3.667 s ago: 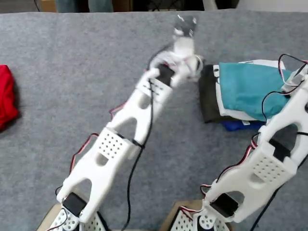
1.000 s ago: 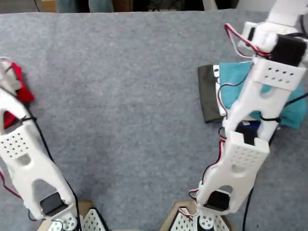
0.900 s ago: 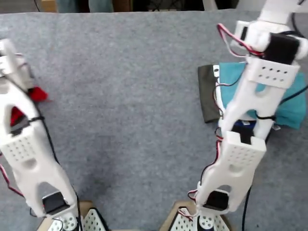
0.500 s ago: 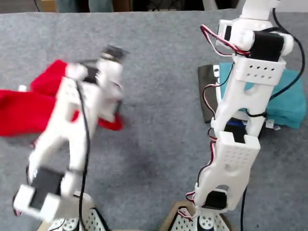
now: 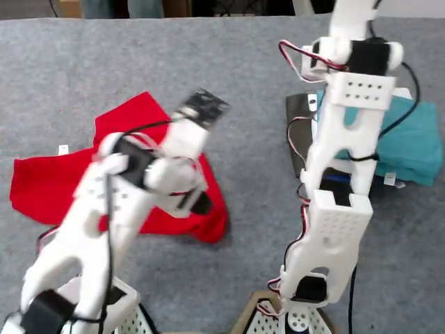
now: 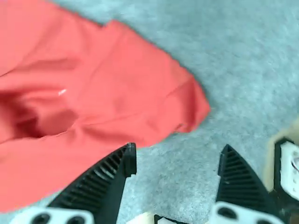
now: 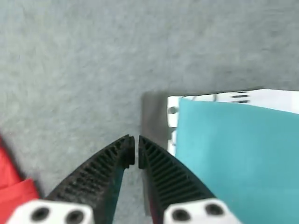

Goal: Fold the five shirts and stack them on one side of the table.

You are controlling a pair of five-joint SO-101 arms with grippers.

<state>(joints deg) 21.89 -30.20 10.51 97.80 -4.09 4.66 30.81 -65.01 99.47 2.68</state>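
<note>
As wrist view reveals, left claw (image 6: 180, 149) gapes over red shirt (image 6: 93, 93).

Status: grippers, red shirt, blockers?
Left gripper open, empty, over edge of red shirt. Right gripper shut, empty, above corner of folded stack. Shirt unfolded, apart from stack. Right arm overhangs stack.
</note>
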